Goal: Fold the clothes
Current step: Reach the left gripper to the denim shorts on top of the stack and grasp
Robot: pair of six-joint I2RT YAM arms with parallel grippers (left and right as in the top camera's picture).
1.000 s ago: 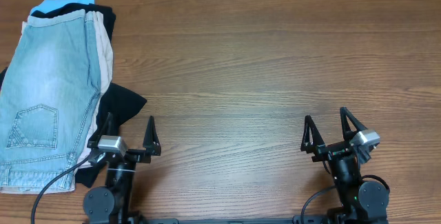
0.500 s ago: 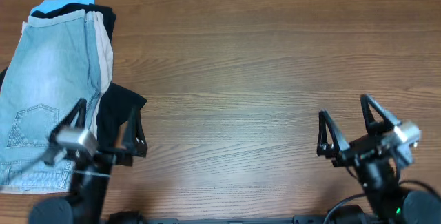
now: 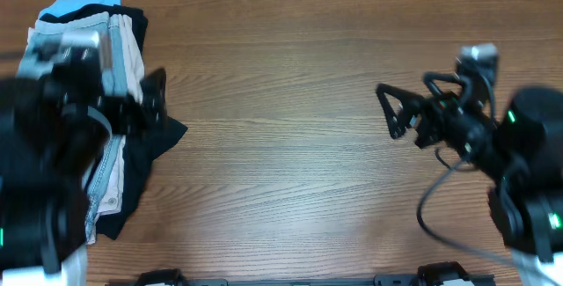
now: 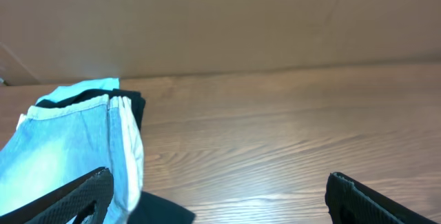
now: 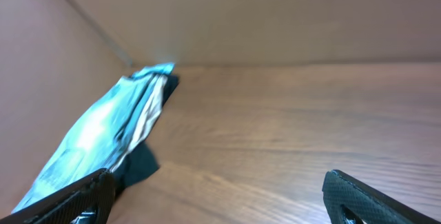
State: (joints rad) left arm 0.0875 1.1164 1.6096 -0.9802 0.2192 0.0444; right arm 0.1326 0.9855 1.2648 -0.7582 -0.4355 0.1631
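Denim shorts (image 4: 62,148) lie at far left of table (image 3: 290,145), long axis front-to-back, just ahead-left of the spread, empty left hand (image 4: 217,186); right hand (image 5: 217,182), also spread, is well apart.

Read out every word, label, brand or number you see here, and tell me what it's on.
None: no readable text on the denim shorts, the beige shorts, the black garment or the table.
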